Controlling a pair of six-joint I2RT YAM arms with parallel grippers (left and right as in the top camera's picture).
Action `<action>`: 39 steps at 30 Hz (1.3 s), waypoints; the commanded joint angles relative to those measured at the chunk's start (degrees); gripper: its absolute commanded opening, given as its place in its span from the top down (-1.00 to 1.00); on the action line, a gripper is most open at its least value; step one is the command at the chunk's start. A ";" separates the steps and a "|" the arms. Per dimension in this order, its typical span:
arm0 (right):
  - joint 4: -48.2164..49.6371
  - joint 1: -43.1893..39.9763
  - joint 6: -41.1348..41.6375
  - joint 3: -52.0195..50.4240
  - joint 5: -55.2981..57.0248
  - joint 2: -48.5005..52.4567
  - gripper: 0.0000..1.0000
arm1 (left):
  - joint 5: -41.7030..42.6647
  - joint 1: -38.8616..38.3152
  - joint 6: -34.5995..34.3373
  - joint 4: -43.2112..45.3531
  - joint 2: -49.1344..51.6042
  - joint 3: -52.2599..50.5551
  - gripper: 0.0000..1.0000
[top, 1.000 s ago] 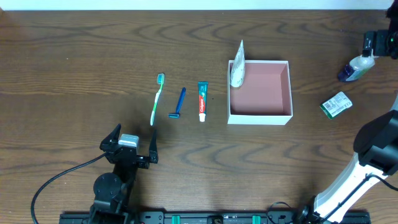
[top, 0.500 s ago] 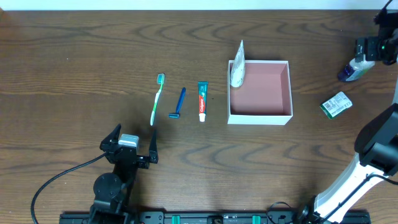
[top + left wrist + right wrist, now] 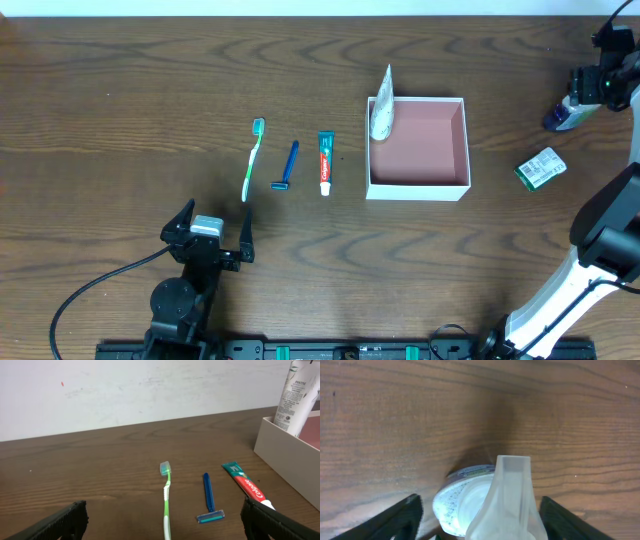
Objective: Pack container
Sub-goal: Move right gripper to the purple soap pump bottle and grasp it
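On dark wood table, white wall behind: left pincer released, right pincer released.

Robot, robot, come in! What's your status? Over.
Left gripper open, empty. Right gripper open, straddling pump bottle. Container holds one tube. Nothing blocks its open top.

Toothbrush, razor, toothpaste lie beside the container

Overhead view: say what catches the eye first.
The white, pink-lined container sits mid-table, a pale tube leaning in its back-left corner. Left of it lie a toothbrush, razor and toothpaste in a row. At far right, the right gripper hangs open over a bottle.
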 commanded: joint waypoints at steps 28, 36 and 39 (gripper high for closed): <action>2.91 -0.52 11.08 -0.22 -0.04 0.15 0.41 | -0.07 0.35 0.94 -0.85 -0.35 -1.84 -0.96; 2.71 -0.48 14.80 0.74 -1.09 -0.90 0.52 | -0.07 0.35 0.94 -0.85 -0.35 -1.84 -0.96; 2.78 -0.46 15.13 1.75 -4.76 -2.62 0.53 | -0.07 0.35 0.94 -0.85 -0.35 -1.84 -0.96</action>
